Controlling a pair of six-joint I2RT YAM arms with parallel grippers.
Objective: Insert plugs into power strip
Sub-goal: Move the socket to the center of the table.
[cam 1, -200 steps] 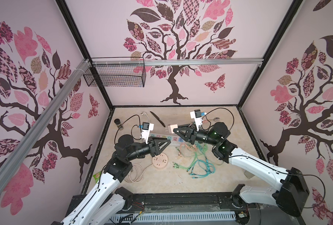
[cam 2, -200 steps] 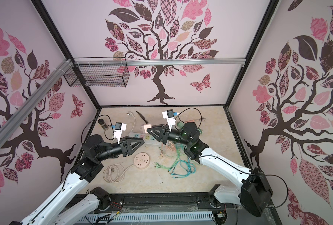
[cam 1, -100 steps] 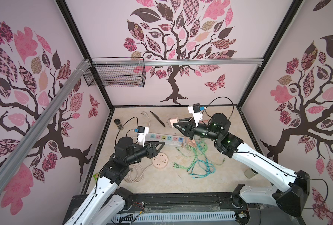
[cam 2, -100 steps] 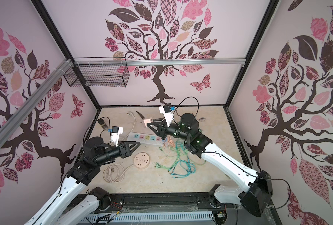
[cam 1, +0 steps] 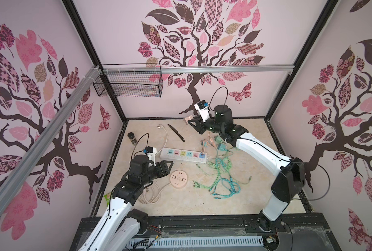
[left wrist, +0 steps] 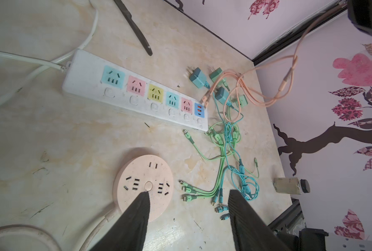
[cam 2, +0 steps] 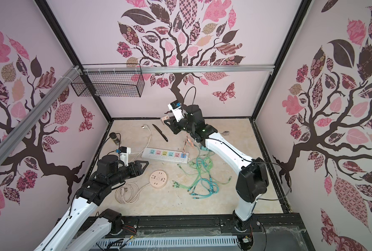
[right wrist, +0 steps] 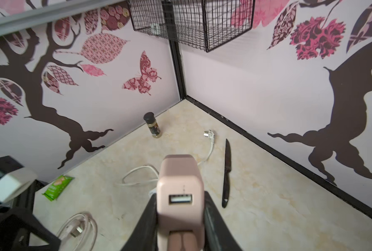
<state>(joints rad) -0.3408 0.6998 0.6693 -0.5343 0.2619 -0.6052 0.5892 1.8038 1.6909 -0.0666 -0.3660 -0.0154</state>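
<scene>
Aloft, the right tool (cam 1: 191, 123) clamps a pink plug (right wrist: 178, 173) whose trailing cable (left wrist: 289, 71) could snag; left tool (left wrist: 187, 192) gapes empty near the power strip (left wrist: 78, 71).

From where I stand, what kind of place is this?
Probably a robot practice booth: a left arm and right arm mounted at a walled-in tabletop, tree-wallpapered panels in a black frame, and a power strip with loose chargers.

Power strip (left wrist: 135, 94): white, flat, six pastel faces unoccupied.
Pink plug (right wrist: 179, 187): held aloft.
Teal and mint plugs (left wrist: 198, 77): seemingly four, beside strip's end.
</scene>
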